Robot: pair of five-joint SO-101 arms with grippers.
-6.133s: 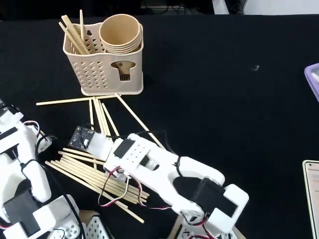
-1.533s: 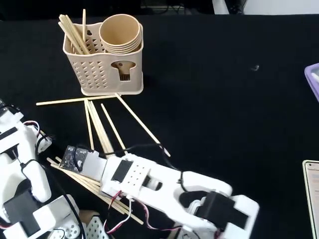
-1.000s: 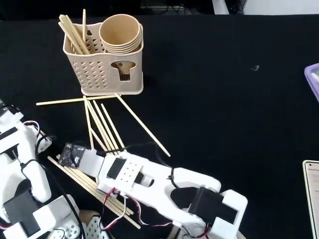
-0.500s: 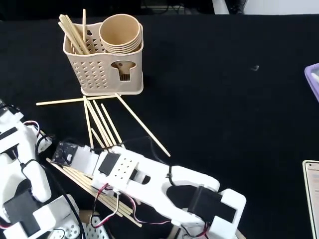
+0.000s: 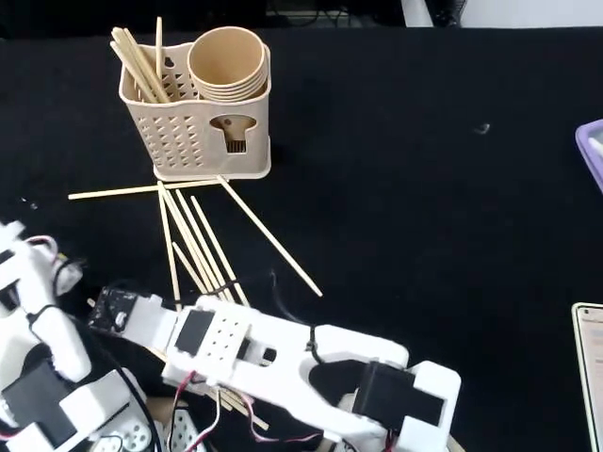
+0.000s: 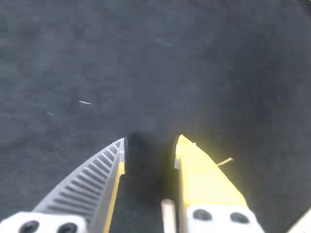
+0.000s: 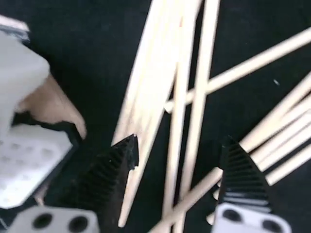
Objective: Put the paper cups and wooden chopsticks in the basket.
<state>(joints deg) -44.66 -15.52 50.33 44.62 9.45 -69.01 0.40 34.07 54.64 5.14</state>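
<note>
Wooden chopsticks (image 7: 160,73) lie right under the right gripper (image 7: 179,145). They are long, thin and round, made of pale, smooth wood. Some lie close together in a bunch and some cross over each other like a messy pile. The right gripper is spread wide and grips nothing. Its two black fingers (image 7: 116,170) are pointy and have little ridges on the inside. One finger is on each side of the bunch, with several sticks in the gap between them.

From above, the white right arm (image 5: 283,363) lies low over the pile on the black cloth table (image 5: 424,207). More of the sticks fan out past the gripper, toward the basket (image 5: 193,137).

The basket stands well away from both grippers, on the far side of the loose sticks. It is a cream plastic box with rounded corners and rows of small holes in its walls. Inside it, a few chopsticks (image 5: 141,64) stand up and lean outward. Next to them sits a stack of paper cups (image 5: 226,56), round and tan, one inside another.

The left gripper (image 6: 150,143) is loose and holds nothing. One of its fingers (image 6: 97,189) is grey with ridges, and the other is smooth and yellow. It points at soft, fuzzy black cloth. The white left arm (image 5: 42,377) is just beside the right gripper.
</note>
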